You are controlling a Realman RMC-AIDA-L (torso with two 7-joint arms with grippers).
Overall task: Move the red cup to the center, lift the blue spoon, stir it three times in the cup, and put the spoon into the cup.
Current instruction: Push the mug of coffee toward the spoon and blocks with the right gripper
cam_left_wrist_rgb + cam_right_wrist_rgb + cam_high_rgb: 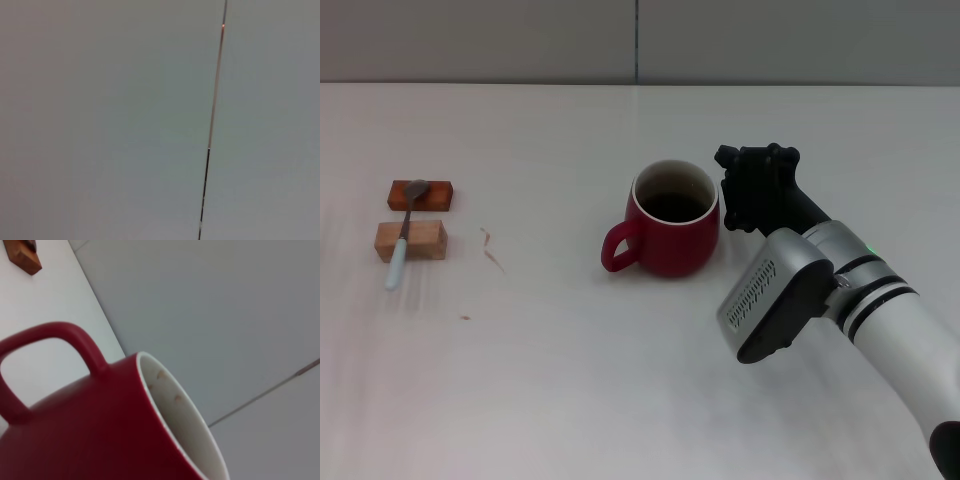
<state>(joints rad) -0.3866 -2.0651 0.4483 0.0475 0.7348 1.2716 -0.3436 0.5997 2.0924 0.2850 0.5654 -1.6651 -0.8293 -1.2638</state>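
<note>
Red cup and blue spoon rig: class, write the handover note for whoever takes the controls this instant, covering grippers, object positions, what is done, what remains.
Right gripper: against the red cup's far side from its handle; fingers closed.
Left gripper: out of sight; its wrist camera shows only wall.
Red cup: upright near the table's middle, handle towards the robot's left.
Blue spoon: untouched, lying across two wooden blocks at the left.
Done: cup looks about centred.
Left: lift spoon, stir three times, leave spoon in cup.
</note>
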